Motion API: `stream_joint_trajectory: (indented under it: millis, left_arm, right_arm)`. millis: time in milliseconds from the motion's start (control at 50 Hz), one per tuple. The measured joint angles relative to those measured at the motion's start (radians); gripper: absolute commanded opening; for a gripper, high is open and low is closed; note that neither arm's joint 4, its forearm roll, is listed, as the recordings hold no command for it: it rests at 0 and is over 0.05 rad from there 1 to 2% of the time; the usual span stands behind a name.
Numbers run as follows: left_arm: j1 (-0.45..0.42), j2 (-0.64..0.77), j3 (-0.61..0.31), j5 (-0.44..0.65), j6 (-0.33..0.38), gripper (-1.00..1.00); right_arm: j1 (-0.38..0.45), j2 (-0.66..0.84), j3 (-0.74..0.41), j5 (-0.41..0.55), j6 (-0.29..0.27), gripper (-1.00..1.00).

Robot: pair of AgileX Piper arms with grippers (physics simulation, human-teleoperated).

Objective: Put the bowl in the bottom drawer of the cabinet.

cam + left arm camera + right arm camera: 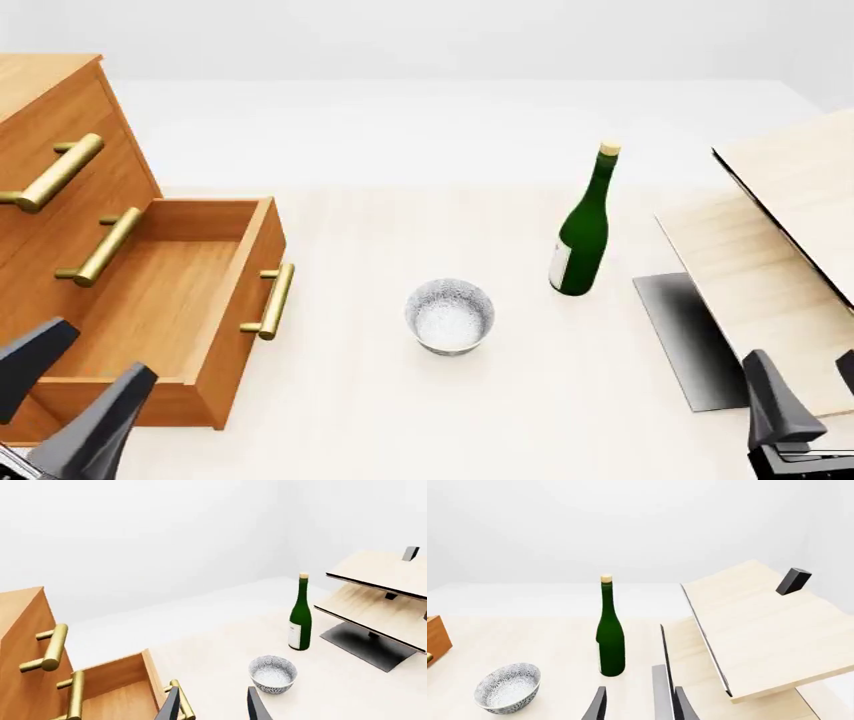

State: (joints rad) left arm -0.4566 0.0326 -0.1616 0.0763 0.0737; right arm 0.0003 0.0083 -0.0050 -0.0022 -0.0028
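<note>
While the bottom drawer (160,300) of the cabinet (54,150) stands pulled out on the left, its inside bare, the bowl (450,315) sits upright on the table (360,400) just right of the drawer's brass handle (272,300), not touching it. A green bottle (583,225) stands farther off to the right, apart from the bowl, with pale tilted boards (787,230) (on a dark base) beyond it at the right edge. The left gripper (67,395) hangs near the drawer's near corner, fingers spread and holding nothing. The right gripper (639,705) is low at the near right, likewise parted and empty.
</note>
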Motion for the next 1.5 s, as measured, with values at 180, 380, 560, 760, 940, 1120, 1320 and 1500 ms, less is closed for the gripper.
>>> stream_joint_trajectory:
  millis: [180,380,560,760,940,1120,1320,1500]
  left_arm:
    - [-0.083,0.077,-0.052,-0.011,0.007,1.0]
    - [-0.148,0.222,-0.091,-0.07,0.028,1.0]
    - [-0.207,0.35,-0.176,-0.091,0.033,1.0]
    - [-0.255,0.486,-0.273,-0.106,0.042,1.0]
    - [-0.279,0.592,-0.371,-0.101,0.02,1.0]
    - [-0.288,0.7,-0.481,-0.073,0.018,1.0]
    - [-0.314,0.824,-0.615,-0.009,0.025,1.0]
    - [-0.321,0.92,-0.728,0.077,0.053,1.0]
  right_arm:
    - [0.0,-0.001,0.0,0.001,0.0,1.0]
    - [0.0,-0.001,0.0,0.001,0.0,1.0]
    - [0.0,-0.001,0.0,0.0,0.0,1.0]
    - [0.0,-0.001,0.0,0.0,0.0,1.0]
    - [0.0,-0.001,0.0,0.0,0.0,1.0]
    - [0.0,-0.001,0.0,0.0,0.0,1.0]
    - [0.0,-0.001,0.0,0.0,0.0,1.0]
    - [0.0,-0.001,0.0,0.0,0.0,1.0]
